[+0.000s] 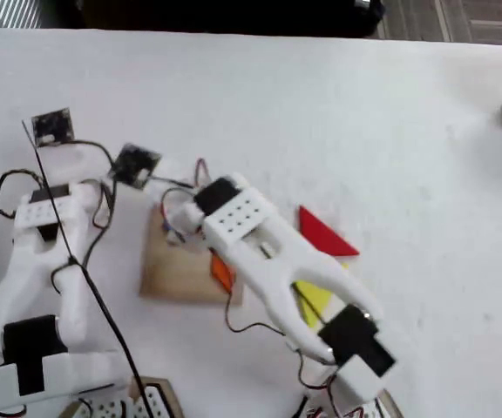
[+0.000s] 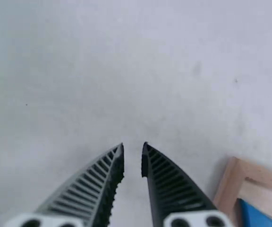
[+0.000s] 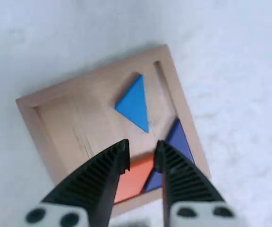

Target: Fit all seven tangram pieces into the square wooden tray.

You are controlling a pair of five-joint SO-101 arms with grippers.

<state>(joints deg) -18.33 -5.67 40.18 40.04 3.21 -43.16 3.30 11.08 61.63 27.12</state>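
Right wrist view puts my right gripper (image 3: pixel 141 150), ribbed black jaws slightly apart, over the square pale-wood tray (image 3: pixel 27 118). A light blue triangle (image 3: pixel 135 104) lies beyond the tips, with an orange piece (image 3: pixel 136 177) and a dark blue piece (image 3: pixel 176 142) beneath them. My left gripper (image 2: pixel 132 151), narrowly parted, hangs over the matte white table (image 2: pixel 126 56) beside the tray's corner. The right arm half hides a red triangle (image 1: pixel 321 233) and a yellow piece (image 1: pixel 314 298) outside the tray.

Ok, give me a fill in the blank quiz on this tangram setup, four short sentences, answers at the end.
1. The red triangle lies outside the wooden tray, on the white ____.
2. The right wrist view shows ____ pieces in the tray.
3. The right hand hangs over a flat piece coloured ____.
4. The left hand holds ____.
Answers: table; three; orange; nothing.
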